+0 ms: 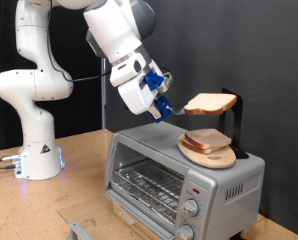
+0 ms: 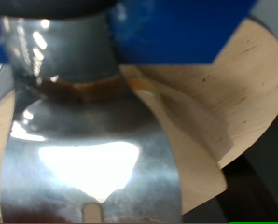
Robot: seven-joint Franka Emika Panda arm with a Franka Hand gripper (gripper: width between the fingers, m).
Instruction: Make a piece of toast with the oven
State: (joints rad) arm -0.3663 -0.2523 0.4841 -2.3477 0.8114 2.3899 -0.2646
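The piece of toast (image 1: 210, 102), pale tan with a brown crust, hangs level in the air above the top of the oven. My gripper (image 1: 170, 108) holds a metal spatula at its edge towards the exterior view's left. The silver oven (image 1: 229, 185) stands at the exterior view's lower right. Its glass door (image 1: 144, 182) is open, with the wire rack showing inside. Two round knobs (image 1: 193, 208) sit under a small red mark (image 1: 192, 188). In the wrist view the shiny metal spatula blade fills most of the picture, with a round wooden board (image 2: 190, 140) beside it.
A round light wooden board (image 1: 211, 153) lies on the oven's top right below the toast, also seen in the wrist view (image 2: 256, 75). A black stand (image 1: 235, 122) rises behind it. The arm's white base (image 1: 34, 150) stands at the exterior view's left on the wooden table (image 1: 49, 210).
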